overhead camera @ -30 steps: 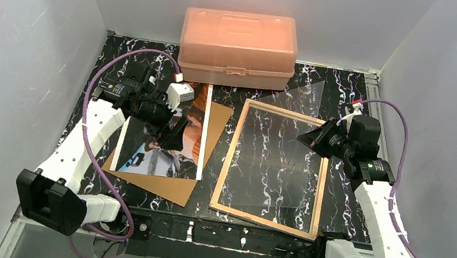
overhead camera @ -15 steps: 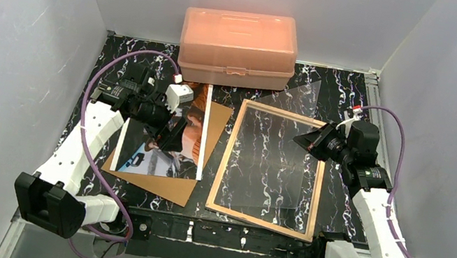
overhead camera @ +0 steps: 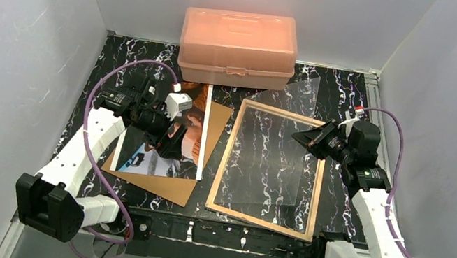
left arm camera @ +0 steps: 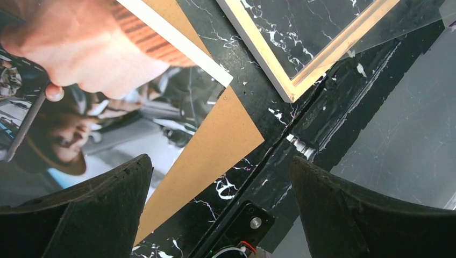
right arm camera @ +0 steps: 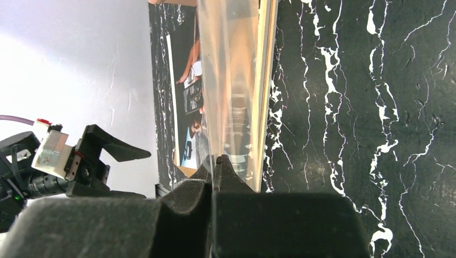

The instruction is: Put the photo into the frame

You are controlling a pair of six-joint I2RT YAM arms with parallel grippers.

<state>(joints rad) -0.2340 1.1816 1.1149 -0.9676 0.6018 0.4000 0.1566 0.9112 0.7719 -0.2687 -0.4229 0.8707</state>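
The photo lies face up on a brown backing board at the left; it also shows in the left wrist view. My left gripper hovers over the photo, open and empty, with its jaws wide apart. The frame lies flat at centre right, the table showing through it, with one corner in the left wrist view. My right gripper is shut on the right edge of a clear pane. The pane is held tilted over the frame, gripped between the fingertips.
The brown backing board lies under the photo, its corner showing beside the frame. An orange plastic box stands at the back centre. Grey walls enclose the black marble table on three sides.
My right gripper moved a little left with the pane, and the frame's near end shifted slightly left. My left gripper moved slightly nearer over the photo.
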